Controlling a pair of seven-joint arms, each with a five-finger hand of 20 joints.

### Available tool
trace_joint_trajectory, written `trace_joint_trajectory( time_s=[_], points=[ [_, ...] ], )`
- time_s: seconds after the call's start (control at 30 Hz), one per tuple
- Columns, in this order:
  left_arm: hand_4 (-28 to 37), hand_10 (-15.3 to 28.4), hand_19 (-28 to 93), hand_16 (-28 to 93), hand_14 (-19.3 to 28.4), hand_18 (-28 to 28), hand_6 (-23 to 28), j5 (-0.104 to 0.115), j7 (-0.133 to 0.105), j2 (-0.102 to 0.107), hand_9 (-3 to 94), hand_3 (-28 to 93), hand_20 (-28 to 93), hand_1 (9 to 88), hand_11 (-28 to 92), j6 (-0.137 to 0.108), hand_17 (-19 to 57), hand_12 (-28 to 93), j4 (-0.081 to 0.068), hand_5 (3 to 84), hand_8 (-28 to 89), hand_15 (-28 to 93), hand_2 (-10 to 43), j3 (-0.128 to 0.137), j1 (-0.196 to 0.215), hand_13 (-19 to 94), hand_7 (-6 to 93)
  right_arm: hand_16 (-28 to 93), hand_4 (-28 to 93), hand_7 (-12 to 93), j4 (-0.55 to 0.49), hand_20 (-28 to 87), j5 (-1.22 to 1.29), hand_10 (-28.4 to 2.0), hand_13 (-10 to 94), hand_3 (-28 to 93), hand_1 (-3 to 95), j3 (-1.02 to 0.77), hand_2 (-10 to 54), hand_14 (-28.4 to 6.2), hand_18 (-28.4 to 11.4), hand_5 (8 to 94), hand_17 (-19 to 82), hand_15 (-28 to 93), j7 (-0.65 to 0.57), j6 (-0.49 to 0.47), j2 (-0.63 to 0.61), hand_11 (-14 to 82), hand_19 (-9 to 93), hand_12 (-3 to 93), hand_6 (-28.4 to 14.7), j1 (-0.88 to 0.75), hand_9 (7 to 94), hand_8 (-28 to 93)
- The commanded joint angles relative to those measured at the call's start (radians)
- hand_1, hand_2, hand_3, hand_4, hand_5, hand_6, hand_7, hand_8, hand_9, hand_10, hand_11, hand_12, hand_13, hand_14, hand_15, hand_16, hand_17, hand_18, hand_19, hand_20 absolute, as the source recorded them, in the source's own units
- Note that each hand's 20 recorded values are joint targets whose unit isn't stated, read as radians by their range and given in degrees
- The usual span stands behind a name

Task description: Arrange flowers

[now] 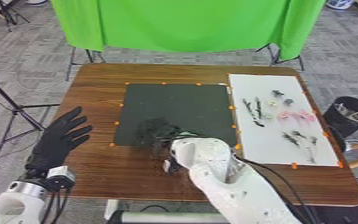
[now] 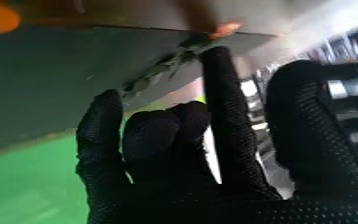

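Observation:
In the head view my right hand [image 1: 159, 131] is low over the lower part of the black mat [image 1: 171, 102], dark against it. The right wrist view shows my right hand [image 2: 233, 115] with its fingers extended or loosely bent. A green leafy sprig [image 2: 162, 70] lies on the dark mat [image 2: 51, 75] close to the tip of one straight finger; whether they touch is unclear. My left hand [image 1: 55, 142] is open beside the table's left edge. On the white sheet [image 1: 251, 87] are pink flowers [image 1: 296, 116], dark green stems [image 1: 257, 111] and leafy sprigs [image 1: 293, 138].
The brown table [image 1: 95, 102] carries the mat and sheet, with orange markers along their edges. A black bin [image 1: 349, 117] stands right of the table. A green cloth [image 1: 189, 25] hangs behind it, and a tripod [image 1: 15, 107] stands at the left.

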State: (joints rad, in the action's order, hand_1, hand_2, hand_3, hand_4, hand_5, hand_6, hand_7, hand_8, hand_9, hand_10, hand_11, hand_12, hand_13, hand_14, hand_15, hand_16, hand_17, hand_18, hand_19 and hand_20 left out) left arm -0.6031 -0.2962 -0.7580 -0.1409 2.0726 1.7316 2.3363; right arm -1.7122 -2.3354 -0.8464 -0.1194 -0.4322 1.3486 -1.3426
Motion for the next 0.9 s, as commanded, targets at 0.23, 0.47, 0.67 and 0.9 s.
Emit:
trace_joint_trajectory(
  time_s=[0.23,0.47,0.67,0.9],
  points=[
    [-24.4,11.8,43,0,16.3,22.8,2.6,0.015,-0.017,-0.004,24.0,69,9,25.6,19,-0.02,-9.7,16,0.007,26.6,-11,30,-4.5,0.012,0.019,21,20.6,47,-21,17,-0.079,57,0.382,-19.0,38,88,15.4,-0.115,1.2,-21.0,-24.8,55.5,11,93,-0.033,0.173,-0.04,78.7,73,61.0,0.6,-0.022,40.8,-13],
    [-24.1,11.8,43,0,16.3,22.8,2.6,0.022,-0.031,-0.01,24.0,69,8,25.6,19,-0.032,-9.6,16,0.019,26.6,-11,30,-4.5,0.034,0.057,21,20.6,39,-27,27,-0.134,54,0.287,-17.3,41,82,19.4,-0.189,-8.6,-18.9,-23.6,52.5,14,93,-0.155,0.325,-0.217,77.9,75,53.8,-2.8,-0.009,42.6,-13],
    [-24.1,11.8,43,0,16.2,22.8,2.6,0.023,-0.038,-0.013,24.0,69,9,25.6,19,-0.038,-9.7,16,0.023,26.6,-11,30,-4.6,0.041,0.07,21,20.6,34,-28,45,-0.159,52,0.223,-15.4,46,83,20.8,-0.247,-9.5,-17.0,-22.3,49.6,19,91,-0.229,0.381,-0.375,73.6,78,48.1,-3.0,-0.032,47.1,-16],
    [-24.2,11.7,43,0,16.3,22.8,2.7,0.027,-0.047,-0.012,24.0,69,8,25.7,19,-0.044,-9.7,16,0.031,26.6,-11,30,-4.5,0.048,0.091,21,20.5,33,-26,47,-0.205,51,0.108,-15.0,48,84,21.4,-0.322,-9.5,-16.4,-22.2,49.8,20,88,-0.314,0.387,-0.548,70.2,79,45.7,-3.4,-0.115,48.7,-17]
  ],
)
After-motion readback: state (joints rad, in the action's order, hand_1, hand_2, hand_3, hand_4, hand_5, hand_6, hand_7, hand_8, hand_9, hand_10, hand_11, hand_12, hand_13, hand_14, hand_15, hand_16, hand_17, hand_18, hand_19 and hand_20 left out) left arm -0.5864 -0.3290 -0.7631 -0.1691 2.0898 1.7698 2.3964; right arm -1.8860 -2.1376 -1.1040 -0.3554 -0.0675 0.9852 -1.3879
